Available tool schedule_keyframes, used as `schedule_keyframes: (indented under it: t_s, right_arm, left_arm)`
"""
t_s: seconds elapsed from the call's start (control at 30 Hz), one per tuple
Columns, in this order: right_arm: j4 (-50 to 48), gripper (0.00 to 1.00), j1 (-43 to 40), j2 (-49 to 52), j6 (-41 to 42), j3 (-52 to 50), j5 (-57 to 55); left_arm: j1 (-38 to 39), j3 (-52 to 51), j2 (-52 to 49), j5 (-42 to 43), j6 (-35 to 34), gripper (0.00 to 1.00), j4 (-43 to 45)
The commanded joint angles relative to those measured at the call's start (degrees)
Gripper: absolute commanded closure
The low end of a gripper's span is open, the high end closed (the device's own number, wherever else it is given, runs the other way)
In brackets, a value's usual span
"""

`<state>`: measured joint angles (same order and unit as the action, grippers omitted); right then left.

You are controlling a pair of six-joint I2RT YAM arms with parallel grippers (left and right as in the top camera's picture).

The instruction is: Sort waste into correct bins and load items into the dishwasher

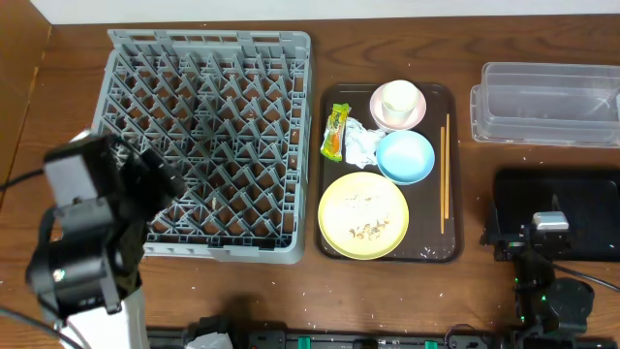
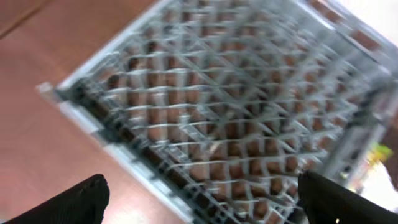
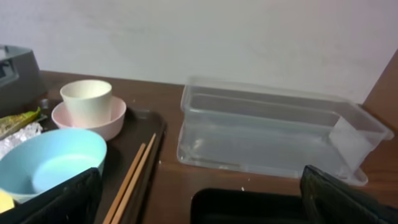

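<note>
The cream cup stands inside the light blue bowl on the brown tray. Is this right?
No. The cream cup stands inside the pink bowl on the brown tray; the light blue bowl is empty. The right wrist view shows it.

The overhead camera looks straight down from high up on the whole table (image 1: 407,53): dish rack (image 1: 208,145), brown tray (image 1: 424,208), clear container (image 1: 547,102), black bin (image 1: 581,194). The left wrist camera hangs close over the dish rack (image 2: 217,112), tilted; its picture is blurred, and the yellow-green speck at the right edge is perhaps the wrapper (image 2: 378,154). The right wrist camera sits low, facing the back wall (image 3: 217,37), sharing clear container (image 3: 273,130), cup (image 3: 87,99) and chopsticks (image 3: 134,174) with overhead.
</note>
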<state>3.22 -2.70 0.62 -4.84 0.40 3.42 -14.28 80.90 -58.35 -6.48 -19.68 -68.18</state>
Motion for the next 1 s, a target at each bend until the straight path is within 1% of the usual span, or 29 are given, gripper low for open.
schedule_keyframes:
  t_s: [0.0, 0.07, 0.13, 0.17, 0.2, 0.27, 0.3, 0.33, 0.4, 0.43, 0.47, 0.53, 0.6, 0.67, 0.73, 0.8, 0.87, 0.93, 0.97]
  right_arm:
    - [-6.08, 0.01, -0.24, -0.33, 3.85, -0.09, 4.68]
    - [-11.02, 0.01, -0.24, -0.33, 13.18, -0.09, 15.65]
    - [-14.64, 0.01, -0.24, -0.33, 24.28, -0.09, 29.62]
    - [-15.26, 0.01, -0.24, -0.33, 27.87, -0.09, 35.10]
    - [-17.11, 0.01, -0.22, -0.33, 30.73, -0.09, 37.09]
    - [-24.28, 0.01, -0.24, -0.33, 37.29, -0.09, 36.83]
    - [-29.53, 0.01, -0.22, -0.33, 41.57, -0.09, 35.52]
    - [-37.64, 0.01, -0.24, -0.33, 46.75, -0.09, 32.81]
    - [-47.23, 0.01, -0.24, -0.31, 51.76, -0.02, 25.97]
    - [-50.29, 0.01, -0.24, -0.26, 53.75, 0.26, 21.64]
    - [-51.34, 0.01, -0.24, -0.24, 55.56, 0.87, 18.05]
    - [-50.21, 0.01, -0.24, 0.20, 57.99, 3.37, 13.11]
    - [-45.33, 0.01, -0.22, 2.43, 55.60, 8.92, 13.22]
    - [-39.06, 0.01, -0.24, 6.43, 49.94, 15.58, 17.33]
    - [-30.73, 0.01, -0.24, 13.77, 41.97, 24.87, 24.17]
    - [-23.02, 0.01, -0.24, 21.55, 35.80, 33.44, 30.45]
    - [-11.43, 0.01, -0.22, 30.95, 30.77, 43.80, 35.39]
    - [1.68, 0.01, 0.02, 40.61, 23.39, 54.80, 40.41]
    - [9.79, 0.01, 0.44, 45.64, 19.26, 60.81, 41.68]
  left_arm:
    - [-4.94, 1.09, 1.36, -1.90, -0.79, 0.02, -3.10]
    - [-5.44, 1.09, 1.51, -1.92, -0.79, 0.02, -4.37]
    - [-5.42, 1.07, 1.44, -1.90, -0.79, 0.02, -5.20]
    - [-5.42, 1.07, 1.40, -1.90, -0.79, 0.02, -5.20]
    - [-5.42, 1.07, 1.40, -1.90, -0.79, 0.02, -5.20]
    - [-5.42, 1.07, 1.38, -1.90, -0.79, 0.02, -5.20]
    - [-5.42, 1.07, 1.40, -1.90, -0.79, 0.02, -5.20]
    - [-5.42, 1.07, 1.40, -1.90, -0.79, 0.02, -5.20]
    - [-5.42, 1.07, 1.40, -1.90, -0.79, 0.02, -5.20]
    - [-5.42, 1.07, 1.40, -1.90, -0.79, 0.02, -5.20]
    - [-5.42, 1.07, 1.40, -1.90, -0.79, 0.02, -5.20]
    - [-5.42, 1.07, 1.38, -1.90, -0.79, 0.02, -5.18]
    - [-5.42, 1.07, 1.40, -1.90, -0.79, 0.02, -5.20]
    - [-5.42, 1.07, 1.40, -1.90, -0.79, 0.02, -5.18]
    - [-5.42, 1.07, 1.40, -1.90, -0.79, 0.02, -5.18]
    - [-5.42, 1.07, 1.40, -1.90, -0.79, 0.02, -5.18]
    - [-5.42, 1.07, 1.40, -1.92, -0.79, 0.02, -5.20]
    - [-5.42, 1.07, 1.40, -1.92, -0.79, 0.02, -5.18]
    - [-5.42, 1.07, 1.40, -1.90, -0.79, 0.02, -5.18]
